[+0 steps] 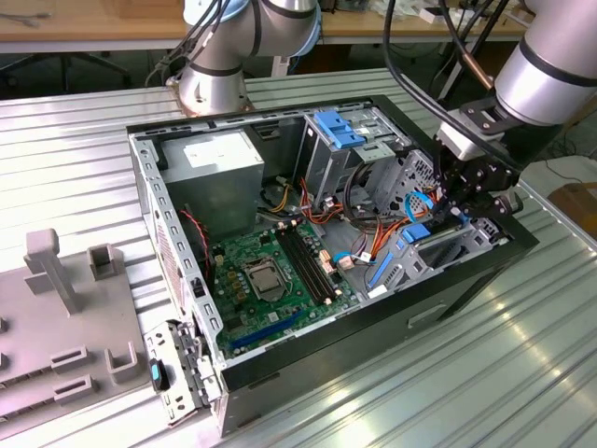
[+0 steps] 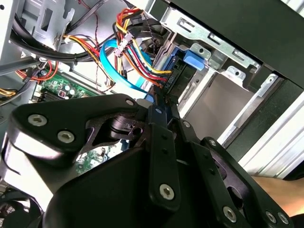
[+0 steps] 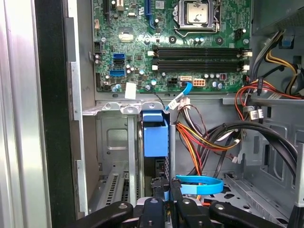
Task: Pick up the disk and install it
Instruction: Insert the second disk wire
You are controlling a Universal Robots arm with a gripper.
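The disk (image 3: pixel 156 137) stands on edge in the metal drive bay at the corner of the open computer case, its bright blue carrier facing the first wrist view. In the second wrist view the blue carrier tab (image 2: pixel 190 59) sits against the bay's silver frame. My gripper (image 3: pixel 164 187) hangs right over the disk's dark edge, its two black fingers drawn close together on that edge. In the exterior view my gripper (image 1: pixel 454 207) is at the case's right end, just above the blue carrier (image 1: pixel 415 233).
Red, yellow and black cables (image 3: pixel 204 140) and a flat blue cable (image 3: pixel 199 184) crowd the space beside the bay. The motherboard (image 1: pixel 270 271), grey power supply (image 1: pixel 219 159) and light-blue bracket (image 1: pixel 338 129) lie inside the case. A grey fixture (image 1: pixel 65 308) stands at the exterior view's left.
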